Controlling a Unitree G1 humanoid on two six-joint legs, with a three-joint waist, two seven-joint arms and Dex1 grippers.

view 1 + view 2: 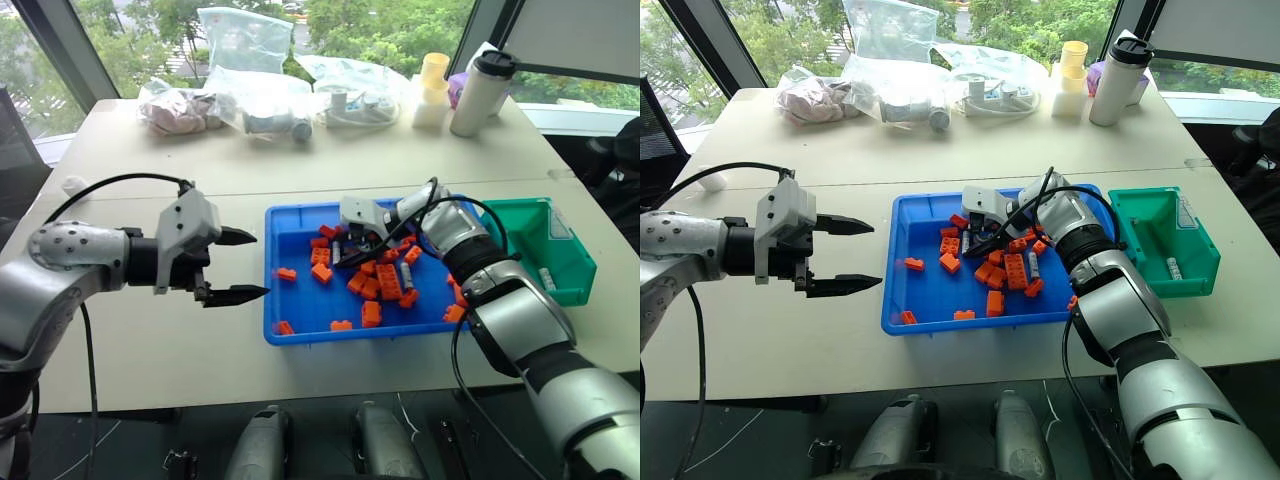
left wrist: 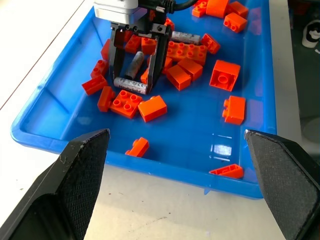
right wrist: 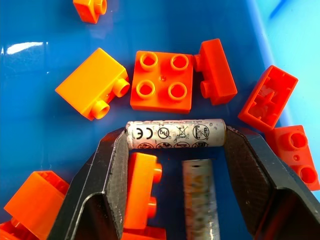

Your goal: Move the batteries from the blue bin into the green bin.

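Left claw (image 1: 238, 265) hangs level, fingers wide apart; right claw (image 3: 175, 145) angles down, seemingly clamped.

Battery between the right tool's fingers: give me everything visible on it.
The battery is a small grey-silver cylinder with a scuffed, metallic-looking wrap printed with black compliance symbols. It lies flat on the floor of the blue bin, crosswise between the right tool's black fingers, one at each end. Orange bricks and a second battery lie beside it.
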